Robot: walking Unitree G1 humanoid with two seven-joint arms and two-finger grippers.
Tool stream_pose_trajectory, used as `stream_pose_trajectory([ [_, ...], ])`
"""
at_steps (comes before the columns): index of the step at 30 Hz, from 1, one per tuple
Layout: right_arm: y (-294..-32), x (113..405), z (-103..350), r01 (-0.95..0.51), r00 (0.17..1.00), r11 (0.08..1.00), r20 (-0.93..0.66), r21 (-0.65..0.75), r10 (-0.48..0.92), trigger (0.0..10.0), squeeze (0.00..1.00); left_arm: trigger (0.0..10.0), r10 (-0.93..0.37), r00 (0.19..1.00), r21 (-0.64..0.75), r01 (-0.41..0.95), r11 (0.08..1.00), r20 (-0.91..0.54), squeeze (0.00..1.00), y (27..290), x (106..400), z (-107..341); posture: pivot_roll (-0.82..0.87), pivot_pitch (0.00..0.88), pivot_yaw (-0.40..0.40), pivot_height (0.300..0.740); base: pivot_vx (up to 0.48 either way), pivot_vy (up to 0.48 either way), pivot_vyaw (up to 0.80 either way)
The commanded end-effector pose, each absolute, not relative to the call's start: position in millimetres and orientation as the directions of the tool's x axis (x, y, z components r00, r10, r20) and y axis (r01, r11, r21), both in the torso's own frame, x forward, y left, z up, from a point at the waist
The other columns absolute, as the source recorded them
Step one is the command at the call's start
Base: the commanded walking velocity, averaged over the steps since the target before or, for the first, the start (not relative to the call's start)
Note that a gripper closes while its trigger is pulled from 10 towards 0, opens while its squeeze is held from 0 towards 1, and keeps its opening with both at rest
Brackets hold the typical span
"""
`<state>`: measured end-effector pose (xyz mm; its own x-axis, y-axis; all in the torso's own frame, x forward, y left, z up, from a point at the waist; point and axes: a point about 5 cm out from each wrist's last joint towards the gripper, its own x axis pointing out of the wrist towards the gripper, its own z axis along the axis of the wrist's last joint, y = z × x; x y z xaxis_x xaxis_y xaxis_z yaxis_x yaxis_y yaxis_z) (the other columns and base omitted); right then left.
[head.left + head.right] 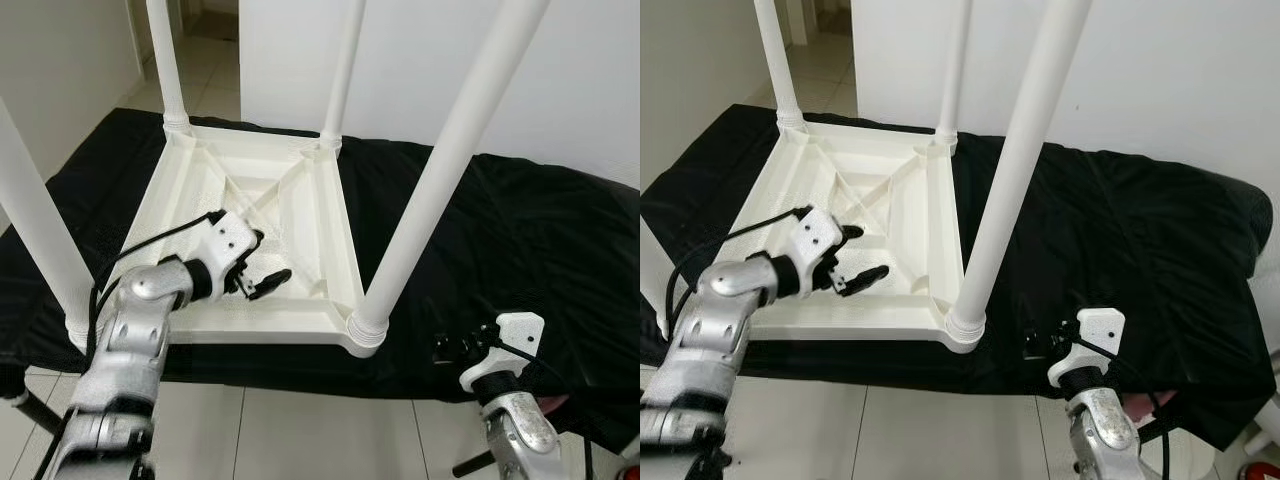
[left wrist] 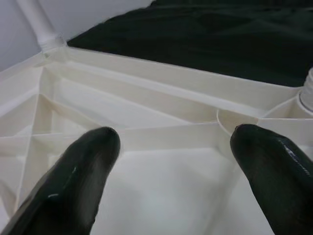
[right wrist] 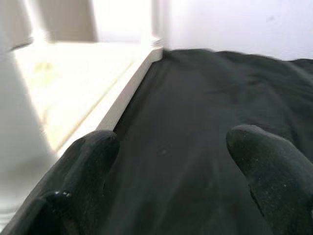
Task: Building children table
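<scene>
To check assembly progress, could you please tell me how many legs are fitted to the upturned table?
4 white tubular plastic legs, one at each corner: far left, far right, near right, near left.

Bright, even daylight; head views sharp, the 2 wrist views soft and blurred up close

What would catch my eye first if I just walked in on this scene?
Most striking is the white plastic children's table lying upside down on a black cloth, its four legs pointing up. The left gripper reaches inside the table's ribbed underside near the front edge, fingers open and empty. The right gripper hovers over the cloth, open too, just right of the nearest leg.
</scene>
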<state>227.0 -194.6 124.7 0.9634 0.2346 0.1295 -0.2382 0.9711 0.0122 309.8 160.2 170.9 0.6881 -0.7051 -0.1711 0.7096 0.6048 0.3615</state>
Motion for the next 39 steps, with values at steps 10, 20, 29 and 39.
stream_pose_trajectory([
  [10,-186.4,223.4,134.6,-0.592,0.805,0.804,0.024,-0.051,0.593,10.0,0.0,10.0,-0.673,0.737,0.233,0.665,0.709,-0.058,0.0,183.0,277.3,188.1,0.01,0.0,-0.127,0.74,0.0,0.0,0.0],
  [20,-167.2,241.8,133.9,-0.729,0.684,0.683,0.0,-0.047,0.729,10.0,0.0,10.0,-0.683,0.72,0.114,0.694,0.711,-0.126,0.0,199.7,239.9,174.5,0.02,0.0,-0.139,0.74,0.0,0.0,0.0],
  [29,-150.1,264.0,127.8,-0.68,0.731,0.733,0.045,-0.034,0.681,10.0,0.0,10.0,-0.837,0.497,-0.069,0.85,0.523,-0.227,0.0,178.3,202.3,149.5,0.03,0.0,-0.108,0.74,0.0,0.0,0.0],
  [39,-133.6,284.1,127.4,-0.603,0.793,0.797,0.12,0.016,0.597,10.0,0.0,10.0,-0.868,0.478,-0.103,0.865,0.492,-0.134,0.0,128.2,202.6,142.9,0.05,0.0,-0.109,0.74,0.0,0.0,0.0],
])
